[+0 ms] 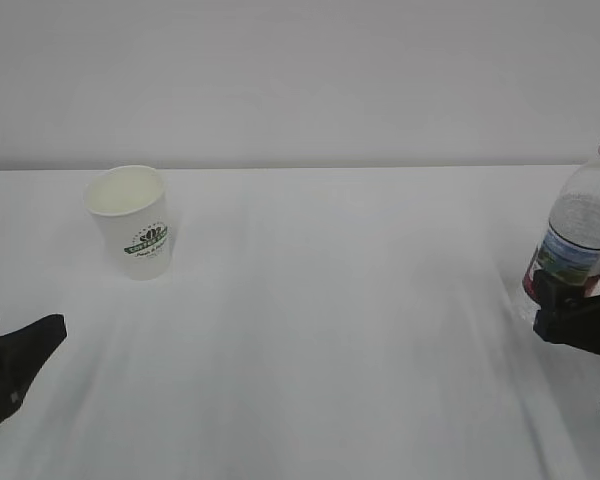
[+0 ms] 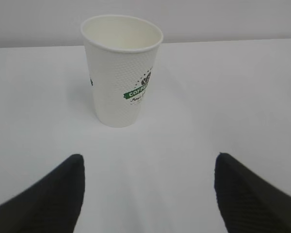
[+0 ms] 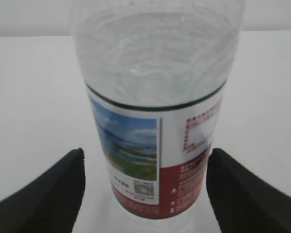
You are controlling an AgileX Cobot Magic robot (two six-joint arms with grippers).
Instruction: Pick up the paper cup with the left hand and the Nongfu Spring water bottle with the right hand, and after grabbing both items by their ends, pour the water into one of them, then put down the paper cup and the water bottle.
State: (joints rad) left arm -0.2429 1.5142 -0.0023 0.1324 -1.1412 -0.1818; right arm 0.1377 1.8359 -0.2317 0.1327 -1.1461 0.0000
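Nearest the exterior camera, at the lower left edge, the left hand (image 1: 15,345) was seen low over the white table (image 1: 330,330), with its black fingers spread and nothing between them. In the left wrist view the two fingertips (image 2: 63,189) were seen well apart at the bottom of the picture, and the paper cup (image 2: 122,70) was seen upright on the table beyond them, clear of both and not touched. A dark green logo and a dotted texture were shown on its side, and its mouth was open upward; whether anything lay inside could not be told.

At the right edge of the exterior view the right hand (image 1: 580,300) was placed at the lower part of the Nongfu Spring water bottle (image 1: 580,225), which was standing upright with its red neck ring at the top. In the right wrist view the bottle (image 3: 155,97) was seen between the spread fingers (image 3: 58,189), with a strip of table visible on each side, so no grip had been made. Its landscape picture and red band were turned toward that camera. Cup and bottle were set well apart, at opposite sides of the table.
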